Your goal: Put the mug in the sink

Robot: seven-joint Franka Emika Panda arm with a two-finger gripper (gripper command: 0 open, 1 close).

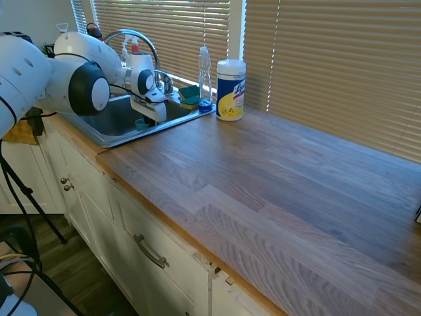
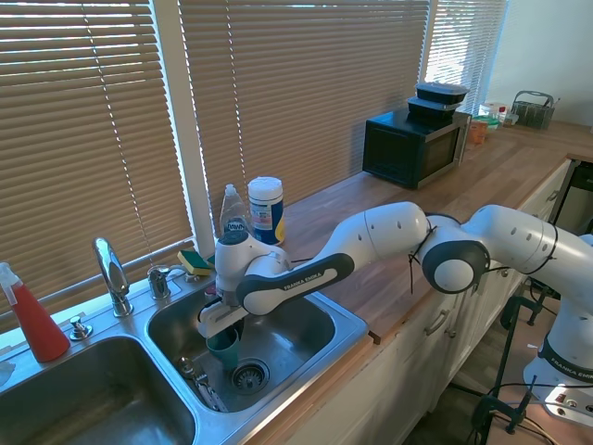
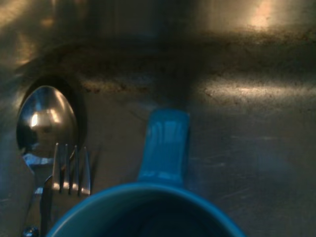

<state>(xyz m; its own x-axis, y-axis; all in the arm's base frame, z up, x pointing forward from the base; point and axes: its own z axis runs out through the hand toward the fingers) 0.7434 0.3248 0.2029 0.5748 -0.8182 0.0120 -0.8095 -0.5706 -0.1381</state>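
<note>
A wooden kitchen bench [image 1: 276, 191] runs under slatted blinds, with the sink [image 2: 345, 324] set into its end. The end effector [image 2: 220, 336] reaches down into the basin nearer the bench, closed on the rim of the mug [image 2: 222, 349], which hangs upright directly beneath it, at or just above the steel floor beside the drain [image 2: 248, 375]. The mug's axis is vertical and its handle [image 3: 164, 146] points away across open steel, with a spoon [image 3: 46, 121] and fork [image 3: 71, 168] lying to one side on the basin floor; I judge what remains is a short straight descent and a release.
</note>
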